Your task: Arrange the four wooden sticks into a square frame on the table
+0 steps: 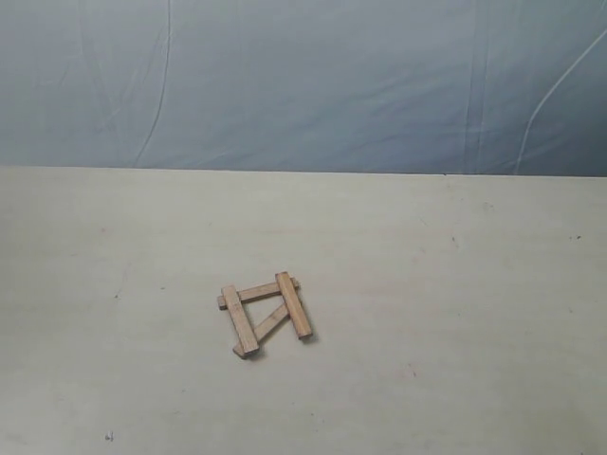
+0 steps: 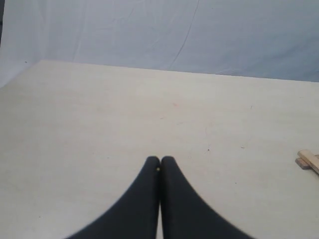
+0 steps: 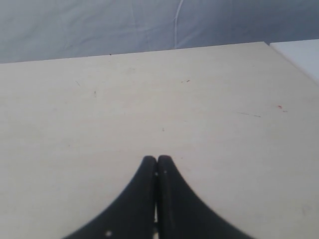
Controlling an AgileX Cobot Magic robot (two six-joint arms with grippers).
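Four tan wooden sticks (image 1: 264, 315) lie in a loose overlapping heap near the middle of the beige table (image 1: 455, 313). Two lie on top, roughly parallel, one at the left (image 1: 238, 320) and one at the right (image 1: 293, 305); two more cross beneath them. No arm shows in the exterior view. My left gripper (image 2: 160, 160) is shut with nothing between its black fingers, above bare table; stick ends (image 2: 309, 160) peek in at that view's edge. My right gripper (image 3: 157, 159) is also shut and empty over bare table.
A blue-grey cloth backdrop (image 1: 303, 85) hangs behind the table's far edge. In the right wrist view a white surface (image 3: 299, 55) shows beyond the table's corner. Small dark specks dot the tabletop.
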